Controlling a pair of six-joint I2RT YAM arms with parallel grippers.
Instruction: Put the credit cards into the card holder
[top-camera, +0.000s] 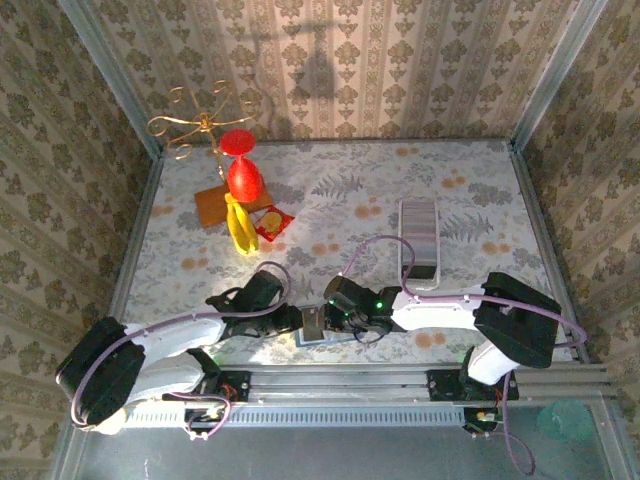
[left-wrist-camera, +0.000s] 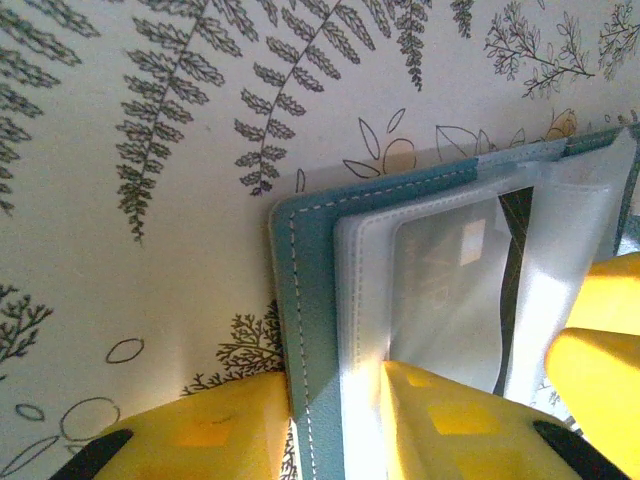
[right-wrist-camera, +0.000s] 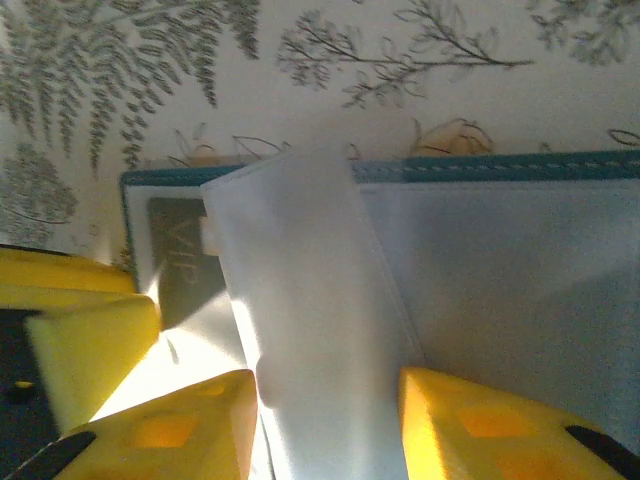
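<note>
The card holder (top-camera: 312, 332) lies open at the table's near edge, between both grippers. Its dark-teal cover (left-wrist-camera: 305, 270) carries clear plastic sleeves (left-wrist-camera: 450, 290). My left gripper (left-wrist-camera: 335, 375) is part open on the card holder: one yellow finger presses the cover's outer edge, the other presses the sleeves. My right gripper (right-wrist-camera: 325, 385) stands open with a raised sleeve leaf (right-wrist-camera: 300, 290) between its fingers. A dark credit card (right-wrist-camera: 185, 260) marked VIP sits inside a sleeve at the holder's left end. From above, the left gripper (top-camera: 296, 320) and right gripper (top-camera: 338, 316) nearly touch.
A grey rectangular case (top-camera: 418, 240) lies behind the right arm. At the back left stand a red vase-like object (top-camera: 243, 170), a yellow banana shape (top-camera: 238, 225), a small packet (top-camera: 273, 222) and a gold wire stand (top-camera: 195, 125). Patterned walls enclose the table.
</note>
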